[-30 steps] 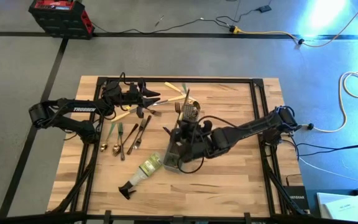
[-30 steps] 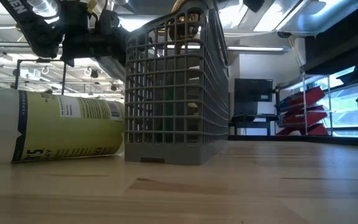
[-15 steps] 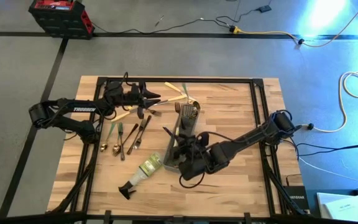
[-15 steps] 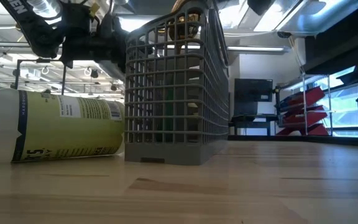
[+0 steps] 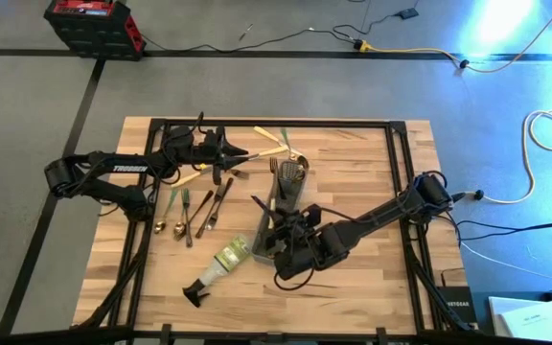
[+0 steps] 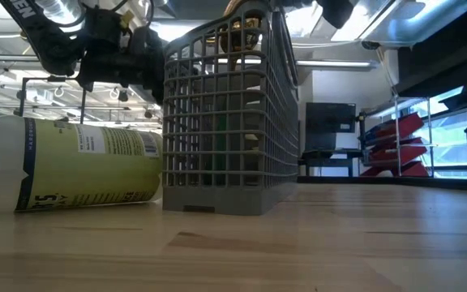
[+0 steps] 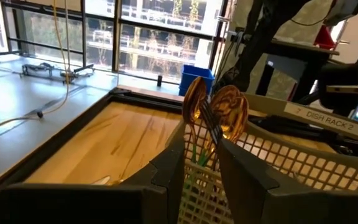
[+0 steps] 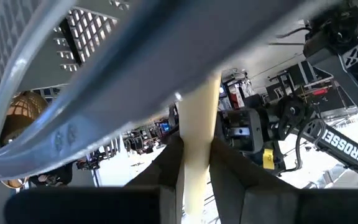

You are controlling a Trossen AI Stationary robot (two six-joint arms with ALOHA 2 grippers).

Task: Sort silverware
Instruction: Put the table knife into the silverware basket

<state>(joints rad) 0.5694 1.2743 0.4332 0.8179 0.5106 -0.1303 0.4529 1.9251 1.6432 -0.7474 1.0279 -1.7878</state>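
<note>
Right jaws pinch a cream handle (image 8: 194, 146) by the caddy (image 8: 135, 68).

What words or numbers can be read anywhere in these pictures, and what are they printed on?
"TROSSEN", white letters on the left arm in the high view.
"TROSSE", cut off at the edge, on that arm in the right wrist view.
"7 DISH RACK 2" on a pale strip behind the grey caddy.
"5" and small print on the spray bottle label: too small to read.
Label on the red box: unreadable.
</note>
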